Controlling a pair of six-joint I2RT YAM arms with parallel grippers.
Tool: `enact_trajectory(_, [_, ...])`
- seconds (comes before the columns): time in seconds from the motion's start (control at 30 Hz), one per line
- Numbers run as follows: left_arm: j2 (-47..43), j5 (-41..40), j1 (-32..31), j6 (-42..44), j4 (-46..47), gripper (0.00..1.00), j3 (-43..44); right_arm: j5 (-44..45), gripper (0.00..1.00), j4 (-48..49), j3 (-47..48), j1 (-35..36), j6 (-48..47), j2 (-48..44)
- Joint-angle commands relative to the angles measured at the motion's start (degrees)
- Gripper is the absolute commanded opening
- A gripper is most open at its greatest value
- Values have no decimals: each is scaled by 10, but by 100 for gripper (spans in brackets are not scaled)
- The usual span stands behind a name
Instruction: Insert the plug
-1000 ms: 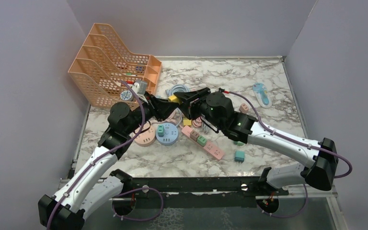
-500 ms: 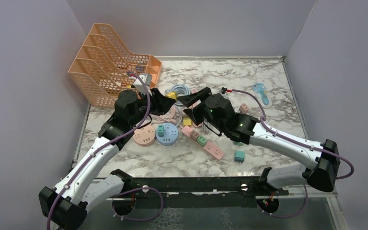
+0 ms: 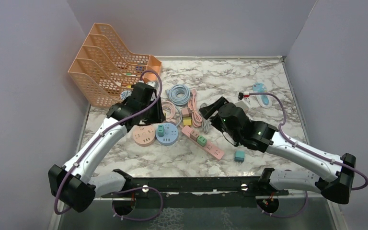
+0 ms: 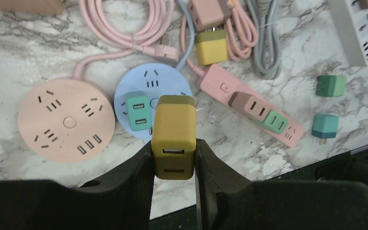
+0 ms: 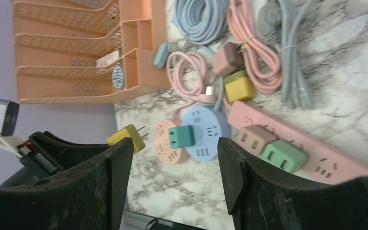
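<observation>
1. Yellow plug: clamped by its sides between the fingers of the left end effector, raised clear of the desk, USB face toward the wrist camera.
2. Right end effector: jaws apart, nothing between them, hanging above the pink power strip.
3. Step in hand, by judgement: carrying the yellow plug to a socket. Nearest candidates are the blue round hub, with a green plug already seated in it, and the pink round hub, with every slot free.
4. To do it well:
   - Choose a slot set well clear of the green plug.
   - Turn the wrist until blades and slots line up.
   - Descend straight, without tilt.
   - Hold firmly so the body does not rock between the fingers.
   - Press until flush before letting go.
   - Expect a light hub to slide, and consider steadying it with the free end effector.
5. Left wrist view: shows the grip and the slot layout plainly, yet hides the blades beneath the plug body.
6. Right wrist view: shows the prongs jutting from the yellow plug, with open air around them.
7. Top view: places both arms and shows the left end effector by the hubs, but almost nothing of the plug itself.
</observation>
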Motion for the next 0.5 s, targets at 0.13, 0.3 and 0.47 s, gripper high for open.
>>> enact_trajectory(0.13, [78, 22, -9, -46, -76, 0, 35, 60, 64, -64, -14, 1, -83, -29])
enact_trajectory(0.3, [127, -9, -37, -69, -86, 0, 70, 80, 64, -59, -6, 1, -137, -31])
enact_trajectory(0.47, [184, -28, -58, -74, -113, 0, 101, 107, 64, -42, -6, 1, -205, -34])
